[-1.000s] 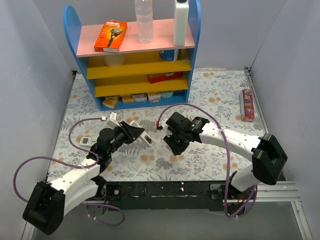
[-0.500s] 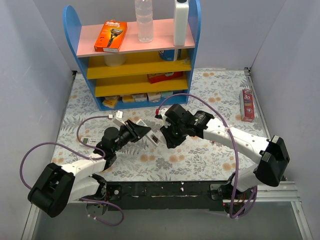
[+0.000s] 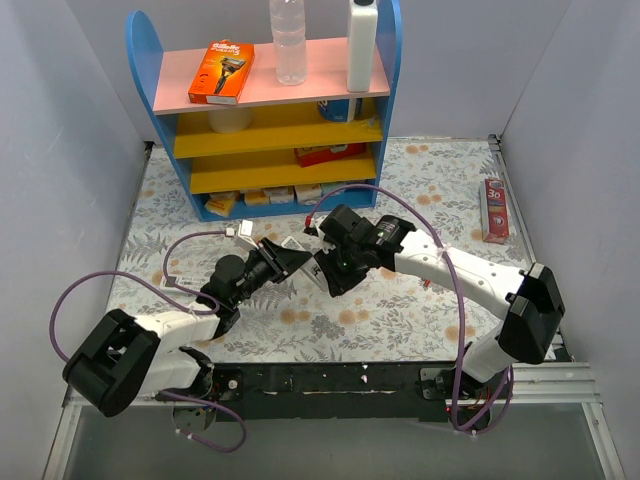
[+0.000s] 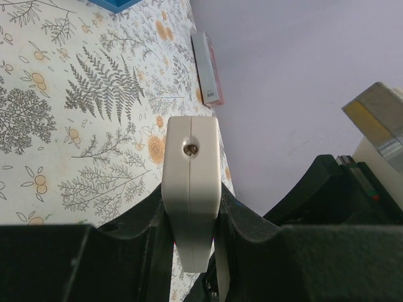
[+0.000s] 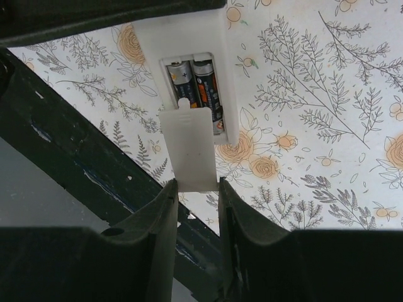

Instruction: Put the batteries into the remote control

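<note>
Up close, your right gripper (image 5: 196, 189) has its two fingers (image 5: 160, 233) pressed on the bottom edge of a small flat white cover plate (image 5: 189, 148), and that plate hides the lower ends of the batteries (image 5: 203, 88). Your left gripper (image 4: 191, 217) is squeezed tight on the remote control (image 4: 191, 170), holding it up off the table cloth (image 4: 94, 94), and its black fingers press on the sides of it. From the left wrist you see only the remote's thin end with one little hole, so no buttons or batteries show there. From the right wrist you see the remote's back, with an open bay (image 5: 189, 61) and both batteries lying side by side inside it. From above, the two grippers meet in front of the blue shelf (image 3: 143, 50), and the remote is a small white bit between them that you can make out. The remote is white and slim. The batteries are dark with an orange patch, and one has a pale top.
</note>
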You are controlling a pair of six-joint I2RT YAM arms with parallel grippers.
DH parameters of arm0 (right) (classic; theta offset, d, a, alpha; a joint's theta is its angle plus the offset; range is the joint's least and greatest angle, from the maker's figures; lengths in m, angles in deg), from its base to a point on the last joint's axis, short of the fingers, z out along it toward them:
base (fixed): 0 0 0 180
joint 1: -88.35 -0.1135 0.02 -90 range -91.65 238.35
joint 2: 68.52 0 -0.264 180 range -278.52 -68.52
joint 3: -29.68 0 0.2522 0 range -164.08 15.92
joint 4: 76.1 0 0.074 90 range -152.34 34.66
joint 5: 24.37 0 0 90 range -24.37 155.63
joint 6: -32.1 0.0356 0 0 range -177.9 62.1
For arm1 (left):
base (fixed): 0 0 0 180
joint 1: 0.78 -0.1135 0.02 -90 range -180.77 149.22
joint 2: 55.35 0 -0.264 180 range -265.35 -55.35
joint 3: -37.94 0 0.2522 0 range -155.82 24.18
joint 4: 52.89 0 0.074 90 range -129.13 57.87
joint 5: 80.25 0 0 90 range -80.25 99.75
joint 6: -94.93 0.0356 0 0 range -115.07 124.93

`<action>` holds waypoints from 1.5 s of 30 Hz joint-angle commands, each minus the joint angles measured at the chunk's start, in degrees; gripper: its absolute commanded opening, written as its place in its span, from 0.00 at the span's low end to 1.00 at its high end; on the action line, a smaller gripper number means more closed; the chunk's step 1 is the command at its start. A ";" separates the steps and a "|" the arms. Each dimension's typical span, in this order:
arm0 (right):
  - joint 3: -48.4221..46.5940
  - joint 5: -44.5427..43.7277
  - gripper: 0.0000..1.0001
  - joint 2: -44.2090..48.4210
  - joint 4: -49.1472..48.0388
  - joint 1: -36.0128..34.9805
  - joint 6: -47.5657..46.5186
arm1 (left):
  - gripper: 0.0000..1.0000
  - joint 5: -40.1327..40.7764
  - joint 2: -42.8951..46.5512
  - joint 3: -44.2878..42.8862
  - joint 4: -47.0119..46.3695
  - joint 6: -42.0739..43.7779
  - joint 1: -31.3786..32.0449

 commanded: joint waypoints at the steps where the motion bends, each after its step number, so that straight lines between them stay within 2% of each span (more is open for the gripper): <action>1: -3.90 -0.98 0.15 -1.11 3.33 -0.90 1.03 | 0.03 1.60 -1.25 -1.69 -4.98 -3.00 0.78; 21: -9.00 -6.34 0.15 -4.63 9.31 -0.90 -0.46 | 0.02 0.99 -0.81 -0.99 -4.37 -6.17 1.66; 45: -10.94 -4.49 0.14 -6.30 10.46 -2.13 -2.48 | 0.02 -0.68 -2.39 -1.25 -6.31 -7.05 1.84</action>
